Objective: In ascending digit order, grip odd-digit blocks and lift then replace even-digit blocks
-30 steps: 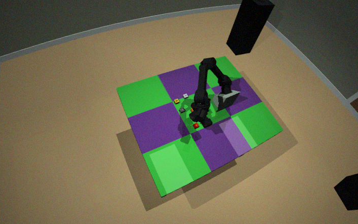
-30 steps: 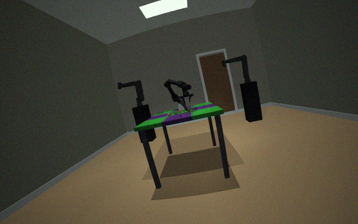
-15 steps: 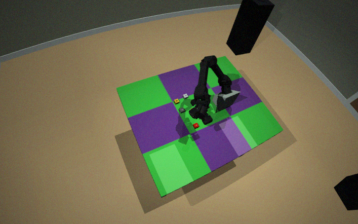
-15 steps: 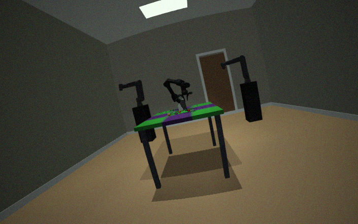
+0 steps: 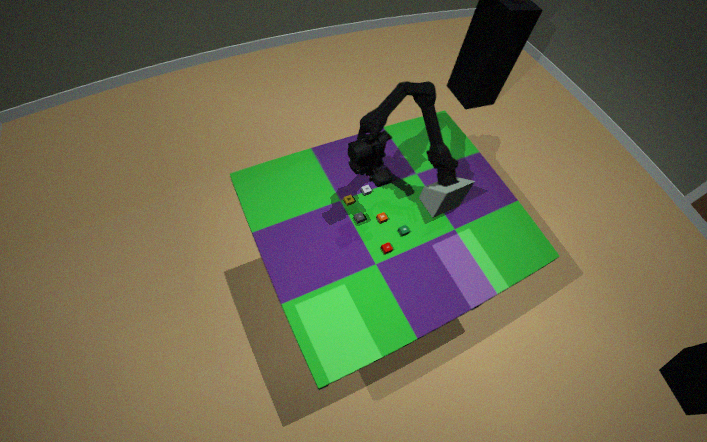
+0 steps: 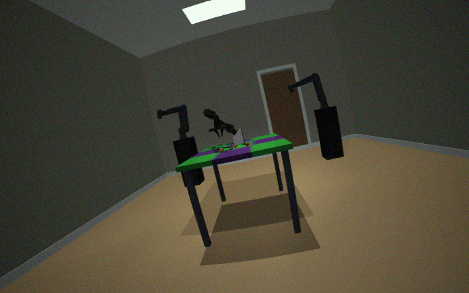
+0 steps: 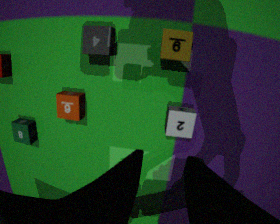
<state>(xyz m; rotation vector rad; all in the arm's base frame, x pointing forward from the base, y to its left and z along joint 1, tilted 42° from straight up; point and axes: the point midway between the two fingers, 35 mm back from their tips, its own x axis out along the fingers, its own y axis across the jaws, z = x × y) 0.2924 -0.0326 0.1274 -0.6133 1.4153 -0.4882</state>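
Holding nothing, our gripper [image 5: 381, 177] [image 6: 220, 136] [image 7: 164, 160] hovers, fingers parted, near the white "2" block [image 5: 366, 189] [image 7: 180, 123], inward from the surface's [image 5: 284, 203] [image 6: 234, 156] [image 7: 36, 50] edges.

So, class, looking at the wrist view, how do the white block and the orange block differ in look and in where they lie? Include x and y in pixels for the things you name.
The white block [image 5: 366, 189] [image 7: 180, 123] shows a 2, while the orange block [image 5: 382, 217] [image 7: 70, 105] shows an underlined 6 or 9. The white block sits at the green-purple boundary; the orange block lies wholly on green. The white block is nearer the gripper [image 7: 164, 160] than the orange block is. Both have a single dark or pale digit on top.
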